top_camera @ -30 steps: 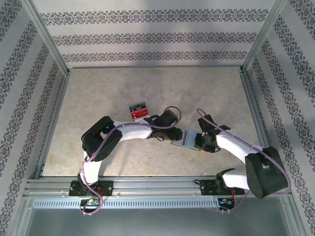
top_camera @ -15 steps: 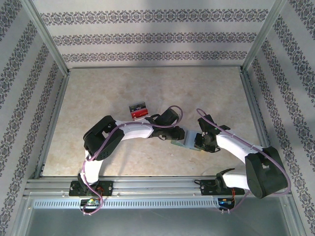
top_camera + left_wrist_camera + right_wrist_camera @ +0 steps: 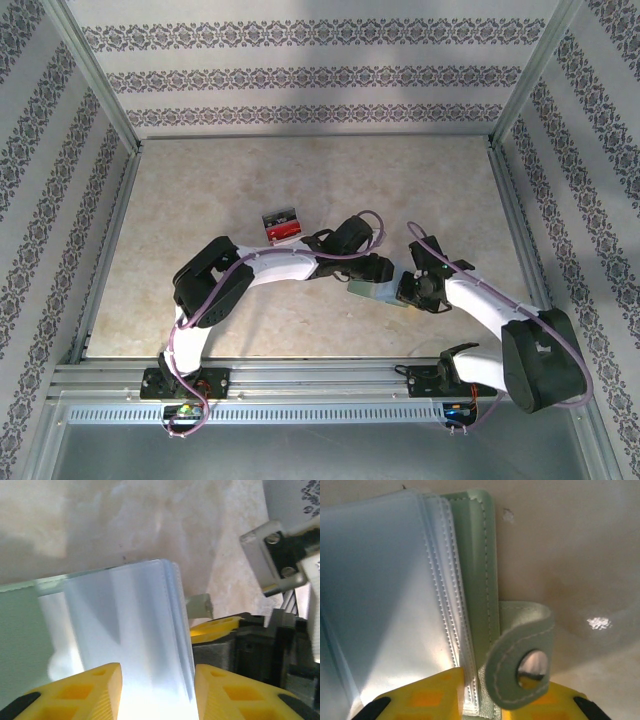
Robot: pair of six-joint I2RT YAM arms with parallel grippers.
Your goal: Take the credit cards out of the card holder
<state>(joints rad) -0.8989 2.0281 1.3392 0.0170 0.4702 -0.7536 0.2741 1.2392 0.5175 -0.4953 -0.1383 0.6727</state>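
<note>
Marbled tabletop (image 3: pixel 200 190), front centre: card holder (image 3: pixel 370 291) lies open; right gripper (image 3: pixel 485 692) clamps its green edge; left gripper (image 3: pixel 156 680) straddles the clear sleeves (image 3: pixel 130 620), grip unclear. Hold your right clamp firm; pinch one sleeve only

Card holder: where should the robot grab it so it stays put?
On the card holder, probably the stitched green cover edge beside the snap strap, coming in along that edge like the right gripper. It looks firm and flat; the clear sleeves are floppy and fanned out.

Beige table (image 3: pixel 250 180), card holder (image 3: pixel 372 291), perhaps clear tray (image 3: pixel 281 225)
</note>
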